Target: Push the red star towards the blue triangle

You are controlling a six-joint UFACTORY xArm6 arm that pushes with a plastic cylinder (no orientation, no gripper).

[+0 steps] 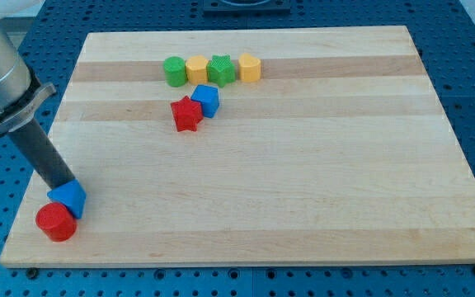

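Note:
The red star (pixel 186 114) lies on the wooden board (pixel 303 181) left of centre, near the view's top, touching a blue block (pixel 207 100) at its upper right. The blue triangle (pixel 69 199) lies at the board's bottom left, touching a red cylinder (pixel 56 222) just below it. My tip (pixel 63 183) is at the upper edge of the blue triangle, far to the lower left of the red star. The rod slants up to the view's left.
A row of blocks lies near the view's top: a green cylinder (pixel 174 71), a yellow block (pixel 196 70), a green star (pixel 220 70) and a yellow heart (pixel 249 68). The board's left edge is close to the tip.

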